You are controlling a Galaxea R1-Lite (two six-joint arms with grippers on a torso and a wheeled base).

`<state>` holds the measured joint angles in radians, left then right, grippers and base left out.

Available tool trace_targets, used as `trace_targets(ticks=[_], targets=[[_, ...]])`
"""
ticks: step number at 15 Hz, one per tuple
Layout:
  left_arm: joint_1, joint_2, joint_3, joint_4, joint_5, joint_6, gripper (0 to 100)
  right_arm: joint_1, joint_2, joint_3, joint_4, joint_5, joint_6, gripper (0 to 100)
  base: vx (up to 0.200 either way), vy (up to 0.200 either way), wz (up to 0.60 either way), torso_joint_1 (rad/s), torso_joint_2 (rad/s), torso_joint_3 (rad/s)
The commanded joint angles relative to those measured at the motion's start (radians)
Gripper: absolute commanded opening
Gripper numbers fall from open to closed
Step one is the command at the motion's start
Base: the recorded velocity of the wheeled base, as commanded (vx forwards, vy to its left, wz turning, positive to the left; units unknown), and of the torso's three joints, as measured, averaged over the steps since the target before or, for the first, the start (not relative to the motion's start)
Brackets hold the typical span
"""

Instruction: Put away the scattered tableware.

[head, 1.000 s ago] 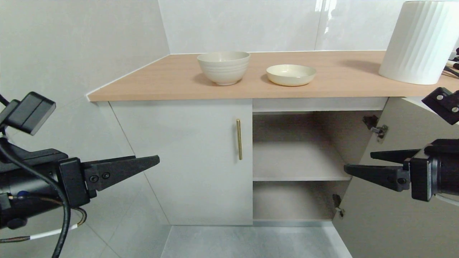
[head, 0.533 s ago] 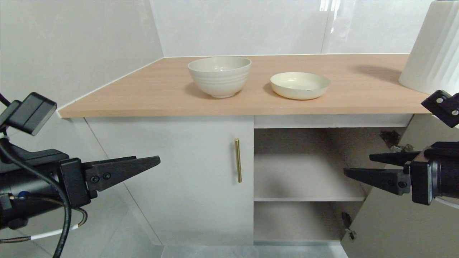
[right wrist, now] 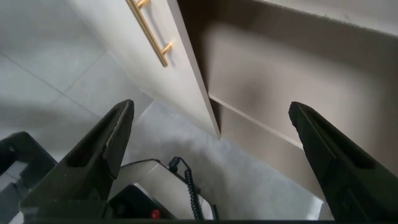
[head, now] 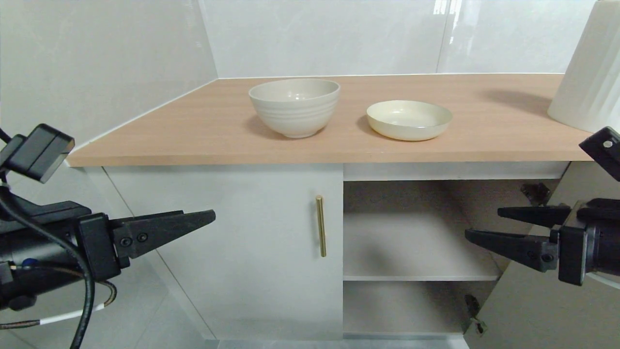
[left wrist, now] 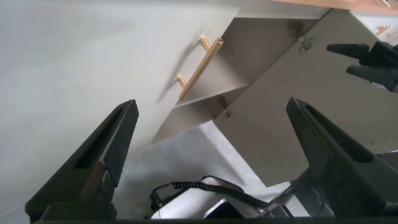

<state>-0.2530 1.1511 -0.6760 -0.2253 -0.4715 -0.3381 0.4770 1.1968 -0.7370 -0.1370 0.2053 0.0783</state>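
A deep cream bowl (head: 294,106) and a shallow cream dish (head: 409,119) stand side by side on the wooden counter (head: 193,140), a little apart. My left gripper (head: 208,219) hangs below counter height, in front of the shut left cabinet door, and the left wrist view shows it open (left wrist: 211,112) with nothing in it. My right gripper (head: 482,222) is level with the open cupboard's shelf (head: 411,252), by its right side. Its fingers are spread and hold nothing (right wrist: 210,109). Both grippers are well below the bowl and dish.
The cabinet's right door (head: 533,300) stands swung open beside my right arm. The left door carries a brass handle (head: 320,232). A tall white ribbed container (head: 588,72) stands at the counter's right end. Tiled walls close off the left and back.
The whole head view has shifted: the counter now shows lower and nearer, so the camera moved. The bowl and dish keep their places on the counter. Both grippers stay open.
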Motion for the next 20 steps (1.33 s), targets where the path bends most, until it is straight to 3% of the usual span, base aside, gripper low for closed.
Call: trace_targets(ticks=[1, 8, 20], targets=[[0.000, -0.002, -0.001, 0.000, -0.001, -0.001, 100, 0.000, -0.005, 0.008, -0.001, 0.000, -0.002, 100, 0.000, 0.000, 0.00, 0.000, 0.00, 0.000], [0.000, 0.002, -0.004, 0.000, -0.003, -0.001, 100, 0.000, 0.001, 0.008, -0.001, 0.000, -0.005, 100, 0.000, 0.000, 0.00, 0.002, -0.01, -0.004], [0.000, 0.006, -0.008, 0.003, -0.004, -0.001, 100, 0.000, 0.015, 0.010, -0.004, -0.001, -0.006, 100, 0.000, 0.000, 0.00, 0.123, -0.42, -0.295]])
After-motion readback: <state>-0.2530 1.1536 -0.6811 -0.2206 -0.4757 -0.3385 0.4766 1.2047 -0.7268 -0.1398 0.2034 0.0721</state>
